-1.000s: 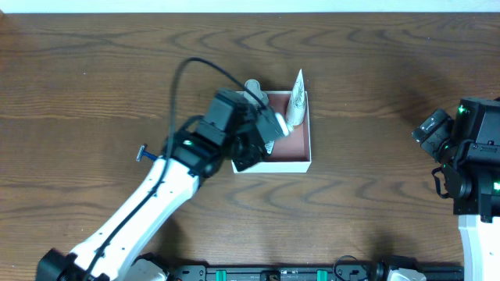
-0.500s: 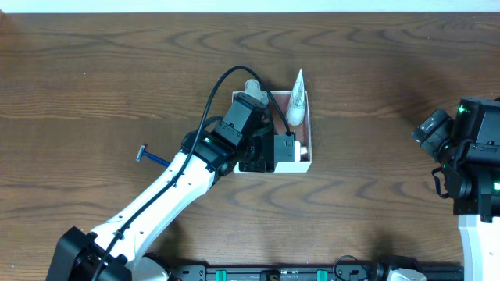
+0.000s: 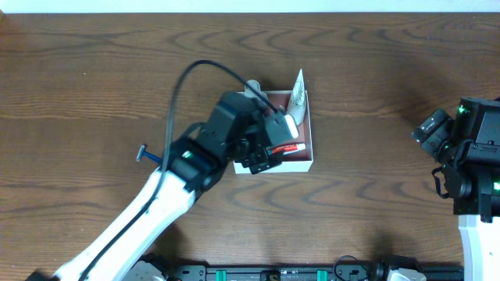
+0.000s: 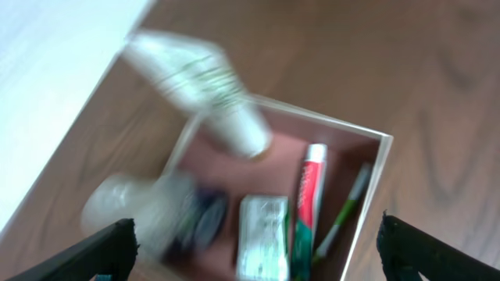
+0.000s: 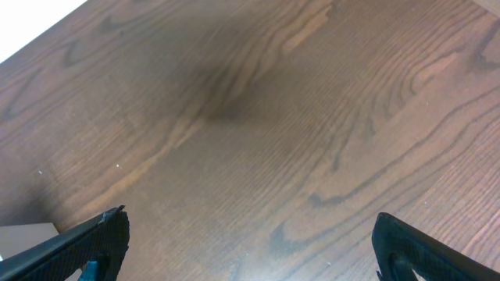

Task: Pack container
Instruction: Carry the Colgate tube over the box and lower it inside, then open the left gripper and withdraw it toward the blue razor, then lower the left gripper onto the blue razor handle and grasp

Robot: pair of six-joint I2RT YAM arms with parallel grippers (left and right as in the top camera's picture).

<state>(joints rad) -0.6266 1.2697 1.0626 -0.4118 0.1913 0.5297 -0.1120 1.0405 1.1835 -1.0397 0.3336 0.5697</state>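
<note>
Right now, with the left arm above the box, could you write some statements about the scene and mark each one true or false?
1. The left gripper is open above the container and holds nothing. True.
2. The blue razor lies inside the container. False: it lies on the table, apart from the container.
3. The right gripper holds the toothpaste tube. False: it is open and empty over bare wood; the toothpaste tube lies in the container.
4. A white patterned tube sticks out past the container's rim. True.
</note>
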